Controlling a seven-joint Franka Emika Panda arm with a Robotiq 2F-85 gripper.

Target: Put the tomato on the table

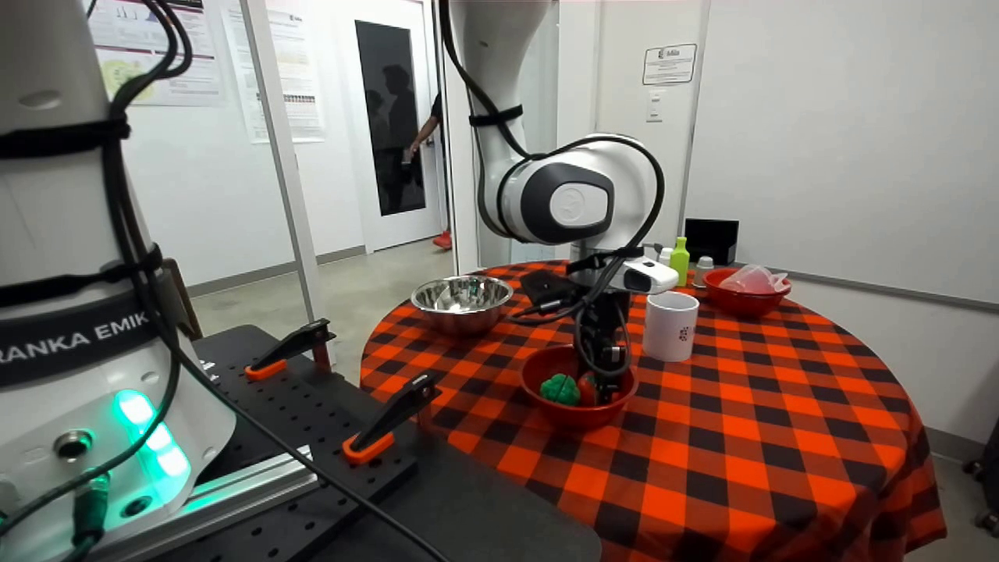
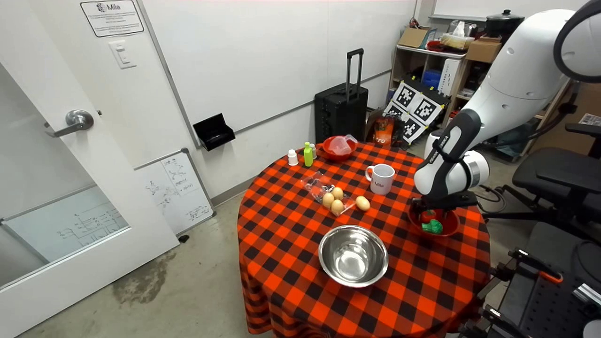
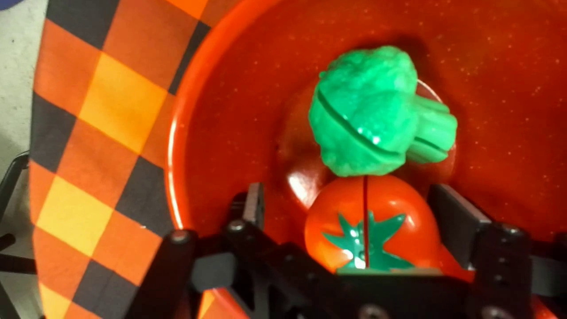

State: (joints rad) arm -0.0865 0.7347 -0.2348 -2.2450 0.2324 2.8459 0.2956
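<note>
See in the wrist view the tomato (image 3: 378, 223), lying inside the red bowl (image 3: 239, 133). Find the gripper (image 3: 356, 217) with its tips in this same bowl, fingers (image 3: 458, 226) spread well apart, one at nine o'clock and one at three o'clock of the tomato. Notice a visible gap toward nine o'clock; cannot tell about touching toward three o'clock. See green broccoli (image 3: 365, 115) at twelve o'clock of the tomato, just beside, stem toward three o'clock.

See in an exterior view the white mug (image 1: 670, 328) at two o'clock of the red bowl and the metal bowl (image 1: 462, 316) at ten o'clock, all on the round table (image 1: 780, 375) with red-and-black checked cloth (image 1: 749, 484).

Find in an exterior view three eggs (image 2: 337, 207) together at about nine o'clock of the red bowl, and one more egg (image 2: 362, 203) near them, toward three o'clock. See the green bottle (image 2: 308, 156) at about ten o'clock of the mug.
</note>
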